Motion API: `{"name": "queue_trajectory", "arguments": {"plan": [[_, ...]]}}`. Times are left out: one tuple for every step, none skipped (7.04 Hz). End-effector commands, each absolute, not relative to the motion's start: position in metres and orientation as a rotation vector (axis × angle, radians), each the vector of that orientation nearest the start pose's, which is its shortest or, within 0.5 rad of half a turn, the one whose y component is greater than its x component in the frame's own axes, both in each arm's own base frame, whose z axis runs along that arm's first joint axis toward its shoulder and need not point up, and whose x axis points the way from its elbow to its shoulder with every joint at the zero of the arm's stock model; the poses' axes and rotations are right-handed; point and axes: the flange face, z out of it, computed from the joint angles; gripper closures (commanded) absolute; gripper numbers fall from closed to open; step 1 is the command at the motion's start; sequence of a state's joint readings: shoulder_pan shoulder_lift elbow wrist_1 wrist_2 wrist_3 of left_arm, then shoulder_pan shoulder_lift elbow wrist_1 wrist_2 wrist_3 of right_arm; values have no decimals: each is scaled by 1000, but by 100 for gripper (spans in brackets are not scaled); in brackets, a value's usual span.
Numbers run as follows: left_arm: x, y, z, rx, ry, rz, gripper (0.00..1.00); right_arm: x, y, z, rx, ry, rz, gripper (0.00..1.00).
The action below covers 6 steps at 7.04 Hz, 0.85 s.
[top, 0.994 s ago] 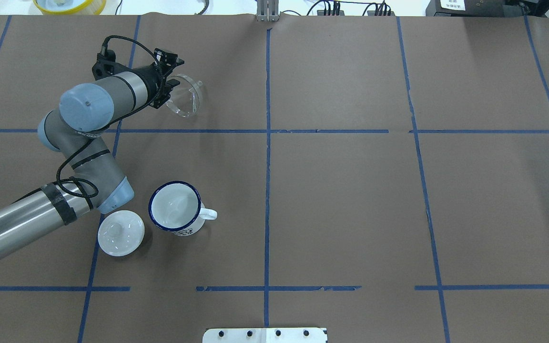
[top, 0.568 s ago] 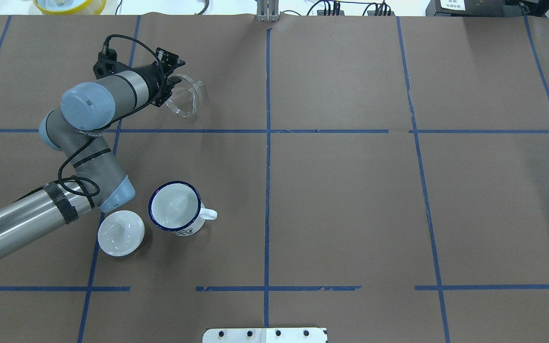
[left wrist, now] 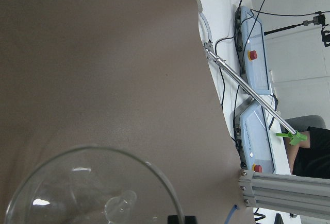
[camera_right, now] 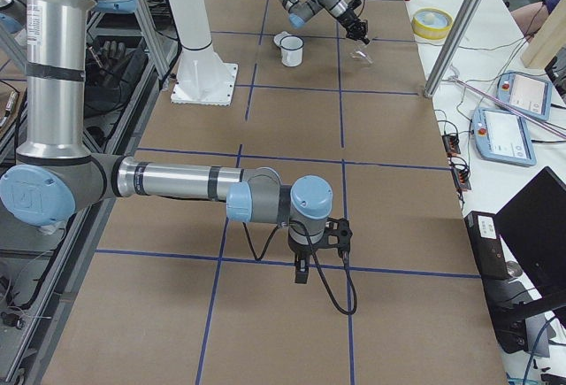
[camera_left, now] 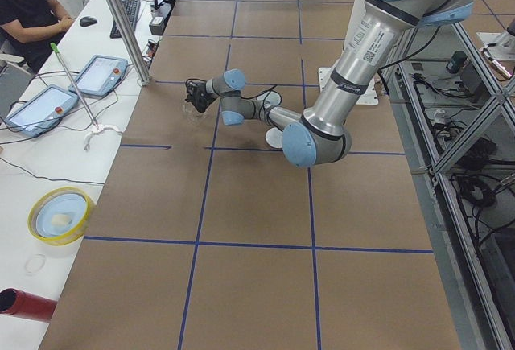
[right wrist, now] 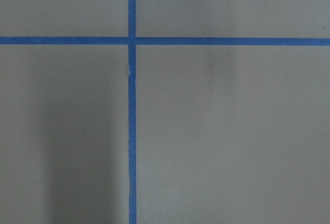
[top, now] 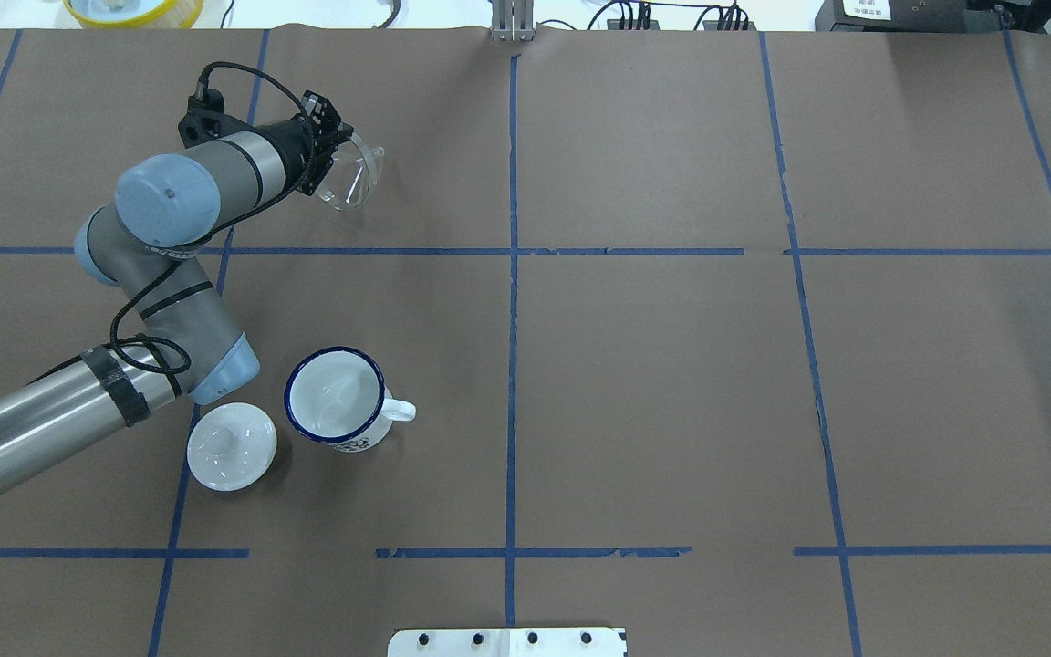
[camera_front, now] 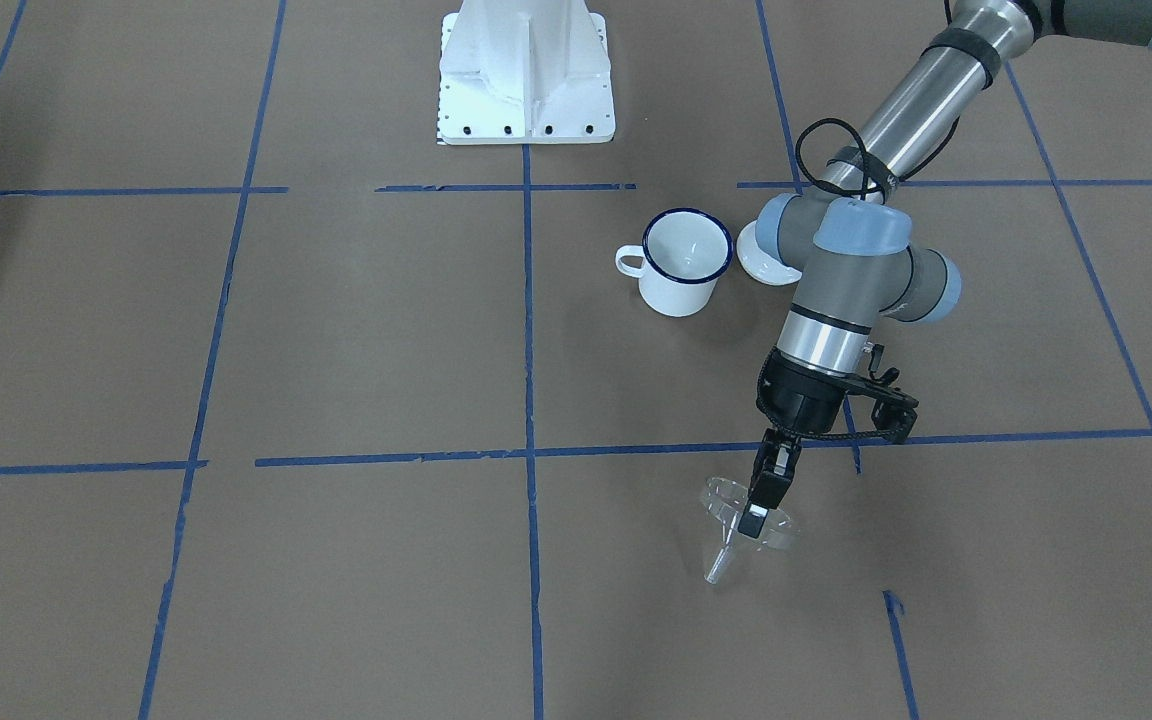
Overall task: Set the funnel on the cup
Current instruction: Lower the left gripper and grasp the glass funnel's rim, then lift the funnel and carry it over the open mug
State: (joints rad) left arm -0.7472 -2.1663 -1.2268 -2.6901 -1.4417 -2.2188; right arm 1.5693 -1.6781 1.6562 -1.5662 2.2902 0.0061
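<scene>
My left gripper (camera_front: 757, 512) is shut on the rim of the clear funnel (camera_front: 731, 540), which hangs tilted above the table with its spout pointing down and away from the robot. In the overhead view the left gripper (top: 332, 168) and funnel (top: 354, 179) are at the far left. The left wrist view shows the funnel's wide rim (left wrist: 93, 188) close up. The white cup (top: 336, 398) with a dark blue rim stands upright near the robot, well apart from the funnel; it also shows in the front view (camera_front: 684, 262). My right gripper (camera_right: 302, 272) shows only in the right side view; it is open.
A white knobbed lid (top: 232, 446) lies just left of the cup, under my left arm's elbow. The robot's white base plate (camera_front: 526, 75) is at the near edge. A yellow dish (top: 133, 9) and operator pendants (left wrist: 252, 64) lie beyond the far edge.
My left gripper has closed on the funnel, which in the overhead view has shifted slightly toward the far edge. The cup and lid have not moved.
</scene>
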Motion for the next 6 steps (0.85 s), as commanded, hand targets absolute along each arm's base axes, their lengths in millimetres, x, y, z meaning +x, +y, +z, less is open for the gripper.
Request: {"name": "queue_trajectory", "arguments": {"plan": [[402,-616,293,231,1492,-1251,100,67,-445,670,-19,-719,10,0],[395,-609,266,200,1436,-1204,100,67,-445,670,-19,-719,10,0],[386,-592,234,169,1336,-1174,100,67,-445,670,-19,-719,10,0],[372,-571,204,150,1230,-1141,100,67,-445,670,-19,-719,10,0],[360,-550,188,87,1128,-1132,100,67,-445,670,-19,-719,10,0],[354,-532,176,14,1023,-1119,100,67,-445,671,-20,-719,11,0]]}}
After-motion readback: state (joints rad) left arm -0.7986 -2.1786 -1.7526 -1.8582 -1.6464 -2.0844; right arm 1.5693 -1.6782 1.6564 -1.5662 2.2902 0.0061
